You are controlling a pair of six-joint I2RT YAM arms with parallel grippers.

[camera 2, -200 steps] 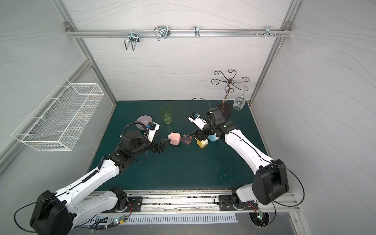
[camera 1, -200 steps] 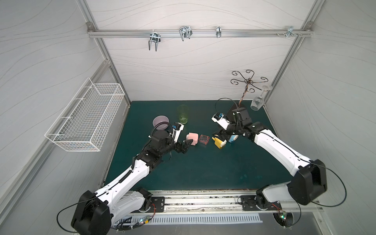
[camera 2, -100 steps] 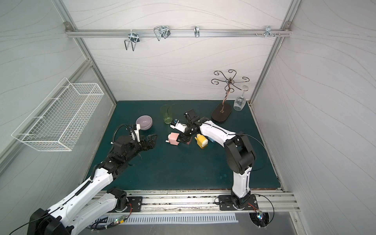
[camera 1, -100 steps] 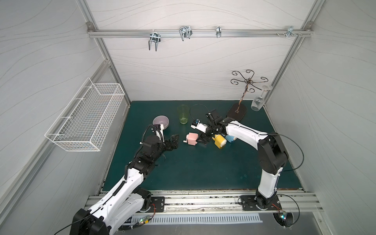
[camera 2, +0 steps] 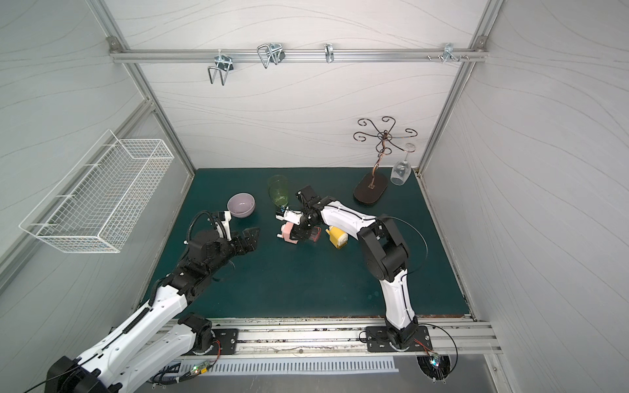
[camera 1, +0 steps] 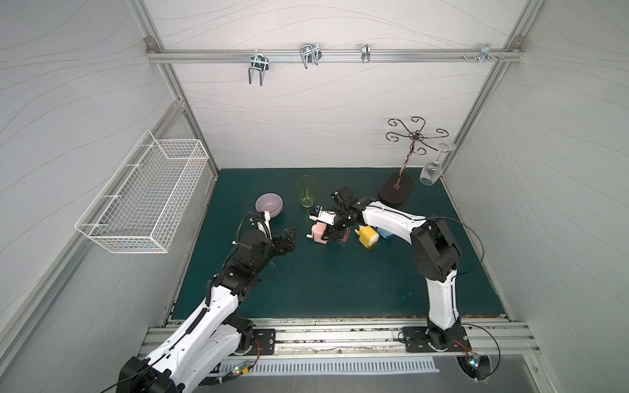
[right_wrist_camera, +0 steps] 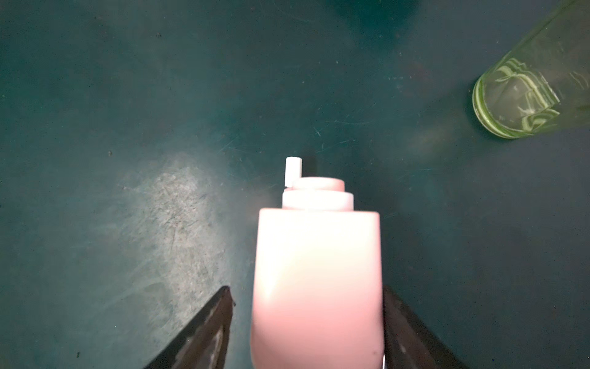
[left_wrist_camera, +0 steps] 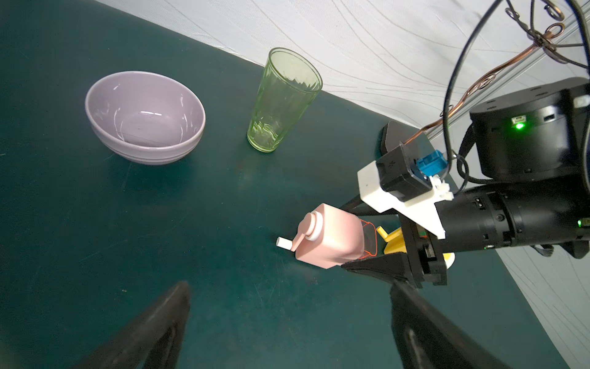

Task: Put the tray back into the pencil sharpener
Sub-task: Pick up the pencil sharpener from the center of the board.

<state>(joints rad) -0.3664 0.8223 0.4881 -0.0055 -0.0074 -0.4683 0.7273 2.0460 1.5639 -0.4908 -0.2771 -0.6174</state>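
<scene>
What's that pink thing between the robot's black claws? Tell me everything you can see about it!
It is a pink pencil sharpener, a boxy, smooth plastic body with rounded edges. At one end sits a round pink hub with a small white crank handle. At the other end a clear, red-edged tray shows. It rests on the dark green mat. The right gripper straddles it with open jaws, a gap showing on one side.

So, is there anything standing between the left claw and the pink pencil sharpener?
Nothing visible does. Only bare green mat lies between the left claw and the pink pencil sharpener; the bowl and the green glass stand farther back, off that line.
</scene>
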